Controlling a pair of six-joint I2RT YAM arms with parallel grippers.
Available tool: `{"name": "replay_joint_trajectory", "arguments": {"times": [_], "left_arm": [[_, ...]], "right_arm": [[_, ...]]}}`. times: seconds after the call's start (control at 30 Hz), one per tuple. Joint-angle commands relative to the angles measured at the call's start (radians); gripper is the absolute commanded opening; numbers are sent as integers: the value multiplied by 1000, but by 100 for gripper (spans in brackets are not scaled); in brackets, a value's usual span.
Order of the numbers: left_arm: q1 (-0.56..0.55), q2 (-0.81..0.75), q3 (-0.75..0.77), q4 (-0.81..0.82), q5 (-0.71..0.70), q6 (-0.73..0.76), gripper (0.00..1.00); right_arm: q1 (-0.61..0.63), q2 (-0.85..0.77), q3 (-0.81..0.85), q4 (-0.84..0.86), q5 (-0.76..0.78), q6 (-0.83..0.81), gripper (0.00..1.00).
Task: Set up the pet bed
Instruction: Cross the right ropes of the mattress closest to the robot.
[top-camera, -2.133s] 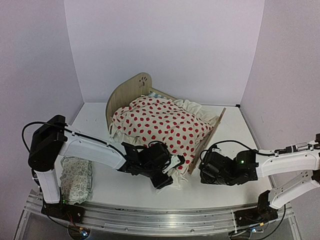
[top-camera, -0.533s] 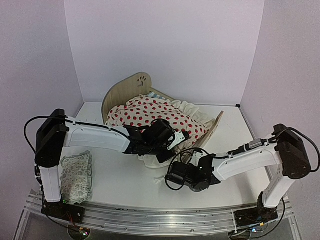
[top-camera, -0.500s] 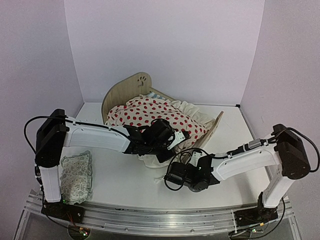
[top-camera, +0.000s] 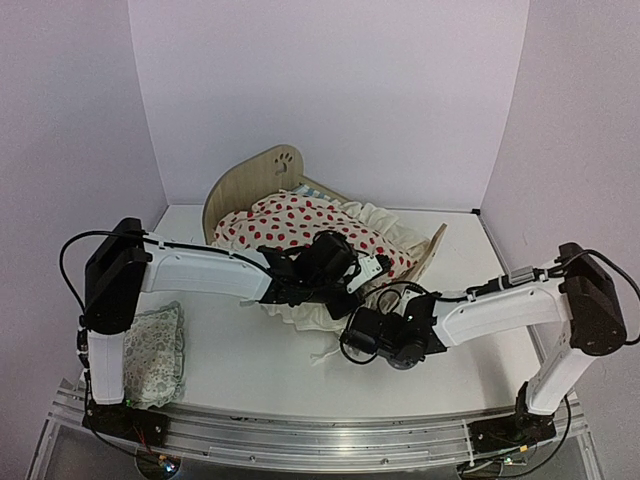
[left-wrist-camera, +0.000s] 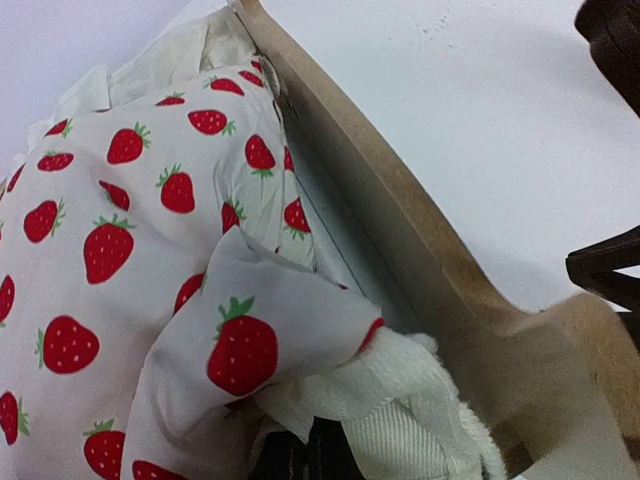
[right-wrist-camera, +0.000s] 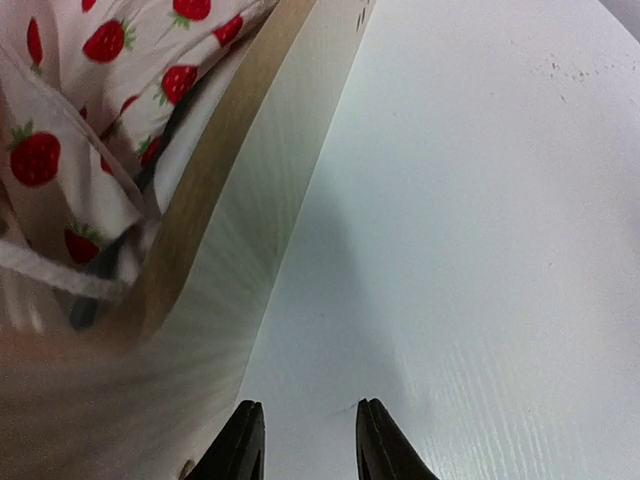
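Observation:
The pet bed (top-camera: 258, 182) stands at the back, plywood headboard with a paw cutout on the left, lower footboard (top-camera: 432, 248) on the right. A cream blanket (top-camera: 305, 225) with red strawberries covers it, so only a sliver of striped mattress (top-camera: 308, 190) shows by the headboard. My left gripper (left-wrist-camera: 310, 458) is shut on a bunched fold of the blanket (left-wrist-camera: 150, 230) and its cream ruffle (left-wrist-camera: 430, 400), right beside the footboard (left-wrist-camera: 420, 250). My right gripper (right-wrist-camera: 305, 440) is open with nothing between its fingers (right-wrist-camera: 240, 440), low over the white table at the near end of the footboard (right-wrist-camera: 250, 230).
A small pale patterned pillow (top-camera: 150, 350) lies on the table at the near left, beside the left arm's base. White walls close in the table at the back and both sides. The right arm (top-camera: 500, 305) stretches across the table in front of the bed.
The left gripper has drawn the blanket further towards the footboard. The right gripper has moved slightly left at the footboard's near end, and its jaws have closed a little.

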Motion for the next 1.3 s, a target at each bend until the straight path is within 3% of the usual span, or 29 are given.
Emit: {"name": "replay_joint_trajectory", "arguments": {"times": [0.0, 0.27, 0.43, 0.63, 1.07, 1.27], "left_arm": [[9, 66, 138, 5, 39, -34, 1], [13, 190, 320, -71, 74, -97, 1], [13, 212, 354, -94, 72, -102, 1], [12, 133, 291, -118, 23, -61, 1], [14, -96, 129, -236, -9, 25, 1], [14, -139, 121, -343, 5, 30, 1]], "right_arm": [[-72, -66, 18, -23, 26, -90, 33], [-251, -272, -84, -20, -110, -270, 37], [-279, -397, -144, -27, -218, -387, 41], [-255, -348, -70, -59, -506, -460, 47], [-142, -146, 206, -67, -609, -493, 54], [-123, -150, 248, -67, -606, -479, 57]]}}
